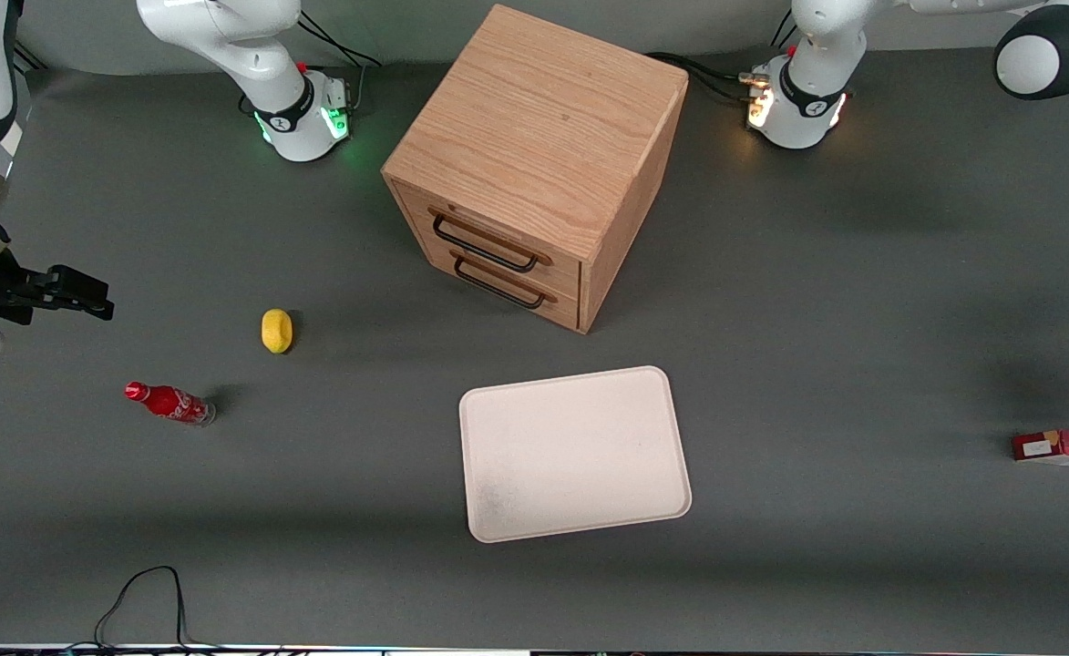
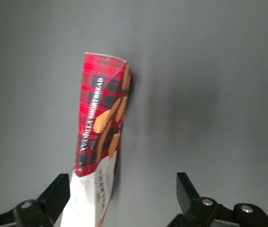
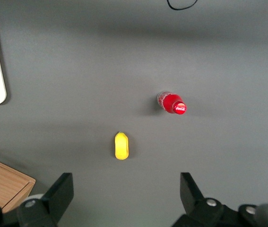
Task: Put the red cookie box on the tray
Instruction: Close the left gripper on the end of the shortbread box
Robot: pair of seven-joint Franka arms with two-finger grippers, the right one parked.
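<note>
White Franka arm (image 1: 807, 82), black joint bands, glowing base; black gripper (image 2: 124, 196) with silver screws.

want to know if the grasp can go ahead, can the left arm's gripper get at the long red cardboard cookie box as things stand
Probably yes. The left arm's gripper hangs open above the long red cardboard cookie box, which lies alone on the bare grey table. One finger sits close beside the box, so it may need centring first.

The gripper (image 2: 122, 198) hangs over bare grey table (image 1: 862, 301) with its fingers (image 2: 185, 189) spread wide, one finger close beside the red cookie box (image 2: 100, 132), which lies flat at the working arm's end with nothing else near it. Open table runs from the box to the tray (image 1: 498, 428), whose surface holds nothing. The wooden drawer cabinet (image 1: 534, 137) stands farther from the front camera than the tray, while a yellow lemon (image 1: 276, 330) and a small red cola bottle (image 1: 169, 403) sit well apart toward the parked arm's end.
</note>
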